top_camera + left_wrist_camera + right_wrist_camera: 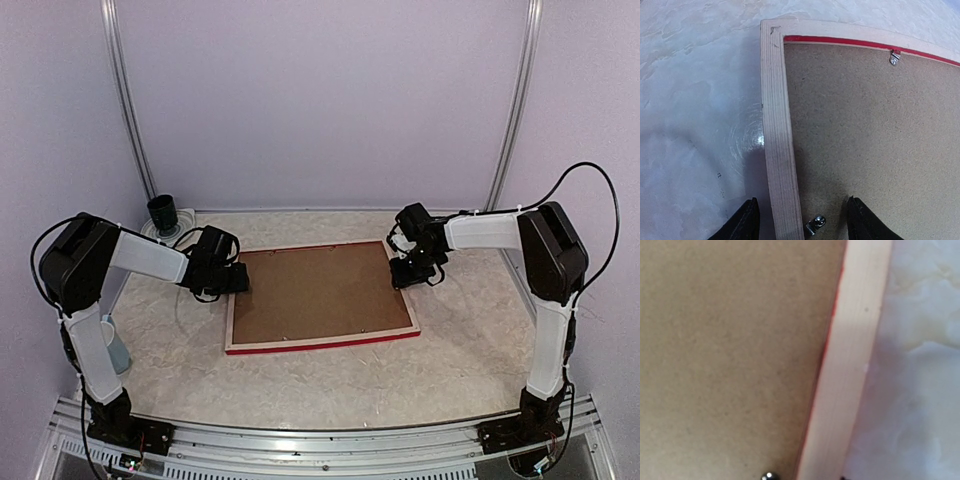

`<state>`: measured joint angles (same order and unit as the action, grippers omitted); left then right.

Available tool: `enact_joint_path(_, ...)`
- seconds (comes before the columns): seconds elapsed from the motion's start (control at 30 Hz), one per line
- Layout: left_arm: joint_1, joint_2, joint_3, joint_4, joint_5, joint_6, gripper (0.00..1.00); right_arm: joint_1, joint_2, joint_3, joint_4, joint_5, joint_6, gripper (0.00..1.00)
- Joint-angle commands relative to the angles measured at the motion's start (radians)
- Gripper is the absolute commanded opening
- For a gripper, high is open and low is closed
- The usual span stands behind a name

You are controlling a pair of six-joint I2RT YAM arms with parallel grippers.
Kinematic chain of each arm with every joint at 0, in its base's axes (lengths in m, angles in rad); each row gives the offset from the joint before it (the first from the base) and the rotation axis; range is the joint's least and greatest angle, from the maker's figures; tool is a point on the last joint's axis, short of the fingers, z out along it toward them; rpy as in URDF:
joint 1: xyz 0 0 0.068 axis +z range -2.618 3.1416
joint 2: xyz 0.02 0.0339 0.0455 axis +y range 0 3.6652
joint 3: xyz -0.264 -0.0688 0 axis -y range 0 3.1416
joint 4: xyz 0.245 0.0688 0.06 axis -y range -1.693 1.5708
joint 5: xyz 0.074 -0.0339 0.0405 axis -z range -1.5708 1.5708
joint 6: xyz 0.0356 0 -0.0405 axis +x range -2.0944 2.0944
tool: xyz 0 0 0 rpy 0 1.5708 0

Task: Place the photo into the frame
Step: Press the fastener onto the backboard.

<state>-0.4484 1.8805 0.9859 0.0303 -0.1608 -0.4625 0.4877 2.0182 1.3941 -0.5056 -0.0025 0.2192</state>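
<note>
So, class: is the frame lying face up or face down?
Face down: the frame shows its pale wood back, brown backing board uppermost.

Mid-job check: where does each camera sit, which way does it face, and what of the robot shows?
Top external: above and behind the left arm and right arm, facing down on the table and the frame lying face down between them.
Left wrist: looks down past its own fingers astride the frame's left rail.
Right wrist: close above the right rail; its own fingers hardly show.
Shared: both wrist views see the brown backing board.
</note>
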Motion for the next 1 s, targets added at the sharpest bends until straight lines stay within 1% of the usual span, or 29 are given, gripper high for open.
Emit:
enact_joint_path(0.0, 0.007, 0.005, -0.007, 0.01, 0.006, 0.01, 0.59, 0.002, 0.043, 0.0, -0.012, -0.005, -0.012, 0.27)
enact_joint_path(0.27, 0.007, 0.006, -0.01, 0.014, 0.01, 0.007, 0.59, 0.004, 0.047, 0.006, -0.027, 0.03, -0.036, 0.2)
enact_joint_path(0.33, 0.007, 0.005, -0.012, 0.014, 0.009, 0.007, 0.59, 0.003, 0.044, 0.011, -0.028, 0.031, -0.038, 0.19)
enact_joint_path(0.43, 0.006, 0.004, -0.012, 0.014, 0.007, 0.007, 0.59, 0.004, 0.03, 0.015, -0.029, 0.008, -0.035, 0.23)
enact_joint_path(0.6, 0.007, 0.002, -0.015, 0.015, 0.003, 0.005, 0.59, 0.004, -0.001, 0.045, -0.045, 0.004, -0.034, 0.25)
enact_joint_path(0.83, 0.005, 0.003, -0.016, 0.017, 0.005, 0.005, 0.59, 0.003, -0.014, 0.082, -0.077, -0.029, -0.045, 0.38)
enact_joint_path(0.97, 0.004, 0.003, -0.016, 0.017, 0.006, 0.004, 0.59, 0.002, 0.0, 0.08, -0.084, -0.05, -0.055, 0.39)
